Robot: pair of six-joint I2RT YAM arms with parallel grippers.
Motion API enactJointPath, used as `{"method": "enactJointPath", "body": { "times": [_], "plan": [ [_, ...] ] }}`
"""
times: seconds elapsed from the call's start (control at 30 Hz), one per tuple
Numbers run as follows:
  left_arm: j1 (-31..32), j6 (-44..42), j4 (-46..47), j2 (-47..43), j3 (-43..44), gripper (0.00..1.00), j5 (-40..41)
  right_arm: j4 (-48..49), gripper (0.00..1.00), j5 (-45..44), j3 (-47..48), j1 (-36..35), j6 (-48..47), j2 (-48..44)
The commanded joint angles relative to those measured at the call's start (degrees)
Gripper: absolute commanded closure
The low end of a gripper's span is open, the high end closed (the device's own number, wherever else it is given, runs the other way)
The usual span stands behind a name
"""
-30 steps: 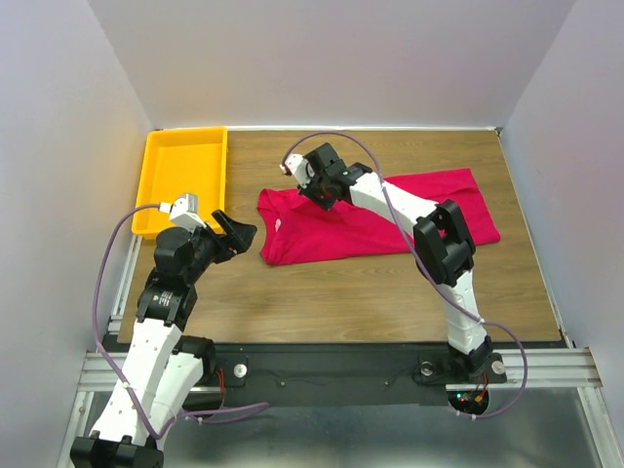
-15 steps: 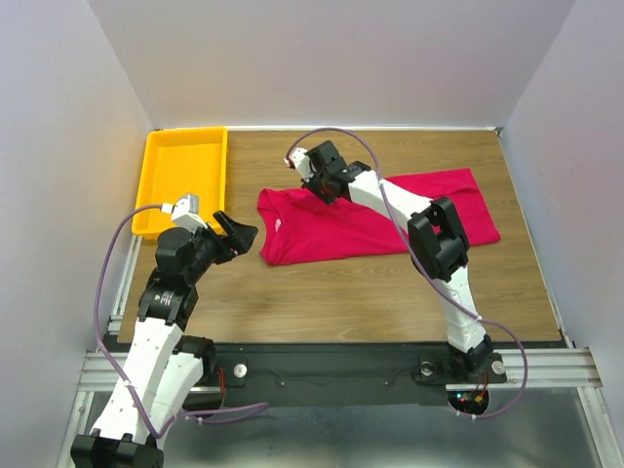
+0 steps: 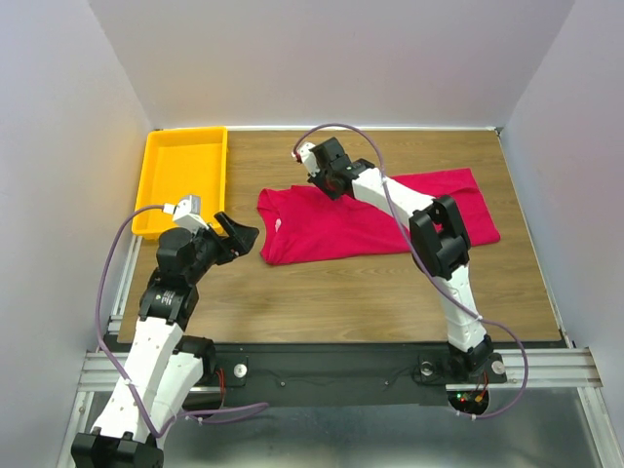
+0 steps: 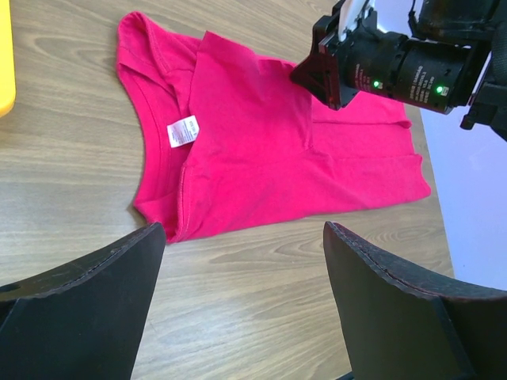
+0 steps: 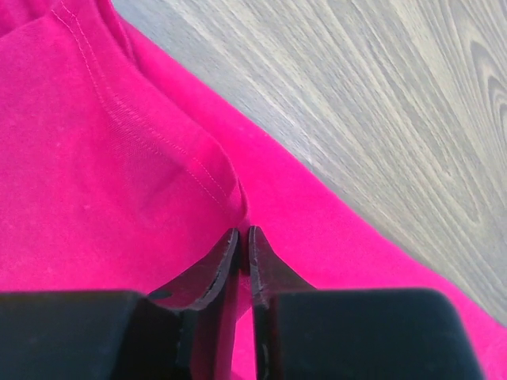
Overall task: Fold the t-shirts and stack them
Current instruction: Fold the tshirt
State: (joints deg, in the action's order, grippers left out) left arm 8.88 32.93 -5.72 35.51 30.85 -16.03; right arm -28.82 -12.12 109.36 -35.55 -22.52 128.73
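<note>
The crimson t-shirt (image 3: 370,222) lies spread across the middle of the table, partly folded, its collar end and white label (image 4: 184,131) toward the left. My right gripper (image 3: 329,183) is at the shirt's far edge, near the collar end. In the right wrist view its jaws (image 5: 244,231) are shut on a small raised ridge of the red cloth (image 5: 95,158) beside a stitched hem. My left gripper (image 3: 242,232) hovers left of the shirt with nothing between its fingers. It stands open over bare wood (image 4: 244,233), just short of the shirt's near left corner.
A yellow plastic tray (image 3: 153,185) stands at the back left; its edge shows in the left wrist view (image 4: 4,63). The right wrist and its camera (image 4: 380,63) hang over the shirt's far side. White walls close in the table on three sides.
My right gripper has shifted a little toward the back of the table along the shirt's far edge. The left arm has not moved.
</note>
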Motion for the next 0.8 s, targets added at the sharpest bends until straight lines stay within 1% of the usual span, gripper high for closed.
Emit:
{"method": "enactJointPath", "body": {
  "times": [0.0, 0.13, 0.2, 0.23, 0.3, 0.47, 0.57, 0.6, 0.67, 0.7, 0.73, 0.77],
  "plan": [
    [-0.4, -0.2, 3.0, -0.2, -0.5, 0.08, -0.9, 3.5, 0.84, -1.5, 2.3, 0.5, 0.8, 0.2],
    [-0.4, -0.2, 3.0, -0.2, -0.7, 0.08, -0.9, 3.9, 0.79, -1.3, 2.4, 0.6, 0.8, 0.6],
    [-0.4, -0.1, 3.1, -0.2, -0.8, 0.08, -1.0, 3.9, 0.74, -1.5, 2.8, 0.6, 0.7, 1.0],
    [-0.4, -0.1, 3.1, -0.1, -0.8, 0.08, -1.1, 3.9, 0.68, -1.6, 3.1, 0.7, 0.8, 1.1],
    [-0.4, -0.1, 3.1, -0.3, -1.0, 0.08, -1.1, 3.9, 0.61, -2.6, 3.7, 0.7, 0.7, 1.5],
    [-0.4, -0.1, 3.1, -0.2, -1.1, 0.08, -1.2, 4.1, 0.60, -5.2, 6.0, 2.1, 0.6, 0.8],
    [-0.4, 0.0, 3.4, 0.1, -1.4, 0.08, -1.8, 4.0, 0.61, 0.5, 3.3, 3.3, 1.6, -2.8],
    [-0.4, 0.5, 4.3, 0.3, -1.7, 0.08, -2.7, 3.9, 0.61, 6.8, 1.7, 3.5, 1.5, -4.1],
    [-0.4, 1.1, 5.2, 1.4, -2.2, 0.08, -4.0, 3.5, 0.61, 15.1, -2.6, 4.2, 1.1, -9.1],
    [-0.4, 1.4, 5.4, 1.9, -2.7, 0.08, -5.1, 3.2, 0.61, 23.4, -7.6, 4.3, -0.1, -11.2],
    [-0.4, 2.2, 5.5, 3.2, -3.1, 0.08, -5.8, 3.1, 0.61, 27.2, -10.1, 4.7, -0.4, -13.0],
    [-0.4, 2.5, 5.5, 4.0, -3.7, 0.08, -6.3, 2.6, 0.59, 31.1, -12.3, 5.0, -0.9, -14.8]
  ]
}}
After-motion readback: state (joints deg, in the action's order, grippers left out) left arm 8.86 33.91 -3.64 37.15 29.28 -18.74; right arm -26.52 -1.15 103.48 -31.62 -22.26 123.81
